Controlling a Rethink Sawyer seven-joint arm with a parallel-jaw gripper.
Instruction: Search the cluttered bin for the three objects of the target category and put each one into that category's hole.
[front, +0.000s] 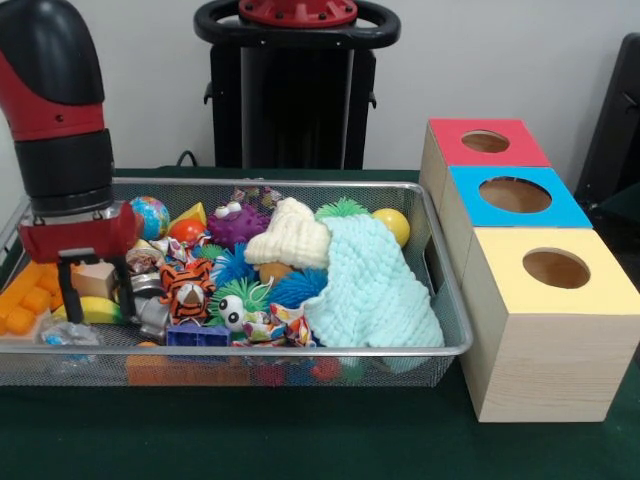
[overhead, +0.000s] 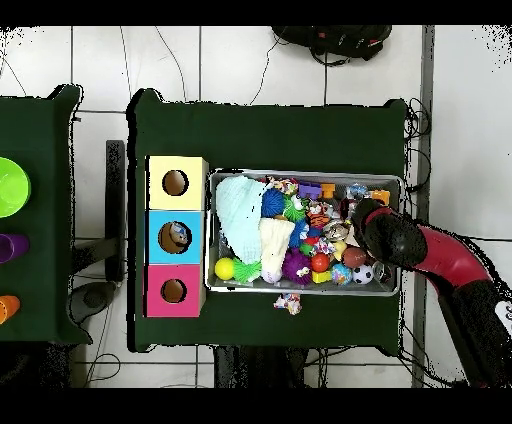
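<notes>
In the front view, the end effector (front: 92, 290) hangs low at the left end of the wire bin (front: 445, 300), fingers spread open around a tan block (front: 97, 280). A clear bottle (front: 68, 334) lies at the bin's left front corner. Right of the bin, the blue-topped box's hole (front: 515, 194) sits between red and yellow boxes on the desk (front: 300, 440).

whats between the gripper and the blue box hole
In the front view, bin clutter: from the gripper, a tiger toy, a cream knit piece, a mint knit cloth, then the bin wall before the hole.
</notes>
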